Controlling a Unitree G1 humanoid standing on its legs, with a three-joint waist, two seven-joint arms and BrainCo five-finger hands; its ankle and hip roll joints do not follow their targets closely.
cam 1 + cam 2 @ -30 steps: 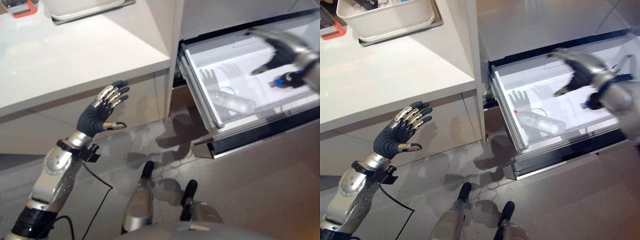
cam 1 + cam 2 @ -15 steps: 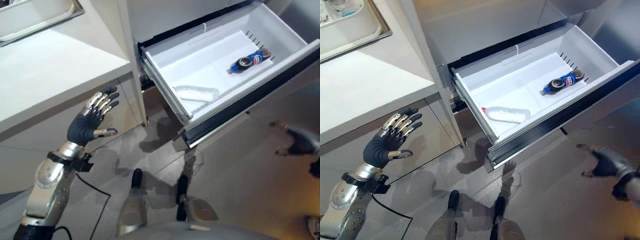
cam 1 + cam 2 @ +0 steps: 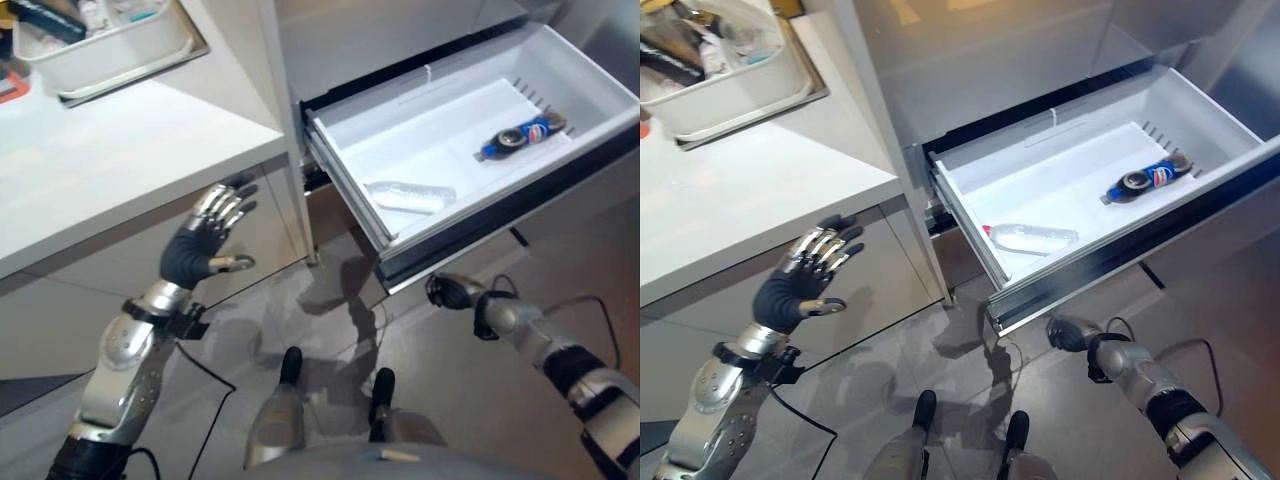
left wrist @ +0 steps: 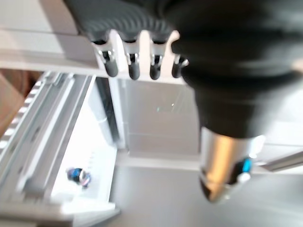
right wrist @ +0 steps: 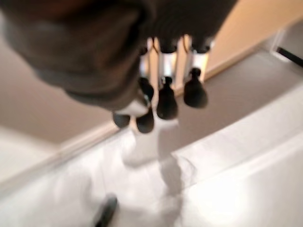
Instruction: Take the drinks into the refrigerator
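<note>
The refrigerator's white drawer (image 3: 340, 175) stands pulled out. Inside lie a clear water bottle (image 3: 410, 196) near the front left and a blue cola bottle (image 3: 520, 138) at the far right, both on their sides. My left hand (image 3: 195, 250) is raised in front of the cabinet under the counter, fingers straight and spread, holding nothing. My right hand (image 3: 450, 292) hangs low, just below the drawer's dark front edge. Its fingers (image 5: 165, 101) are curled in toward the thumb with nothing between them. In the left wrist view the drawer and a small blue object (image 4: 78, 176) show past the hand.
A white counter (image 3: 120, 160) lies left of the refrigerator, with a white bin (image 3: 100, 45) of assorted items at its back. The drawer's front edge (image 3: 1120, 255) juts out over the grey floor (image 3: 970, 380).
The camera has shifted. My right hand has come in from the far right to just under the drawer's front, and its fingers have drawn together. The left hand stays raised.
</note>
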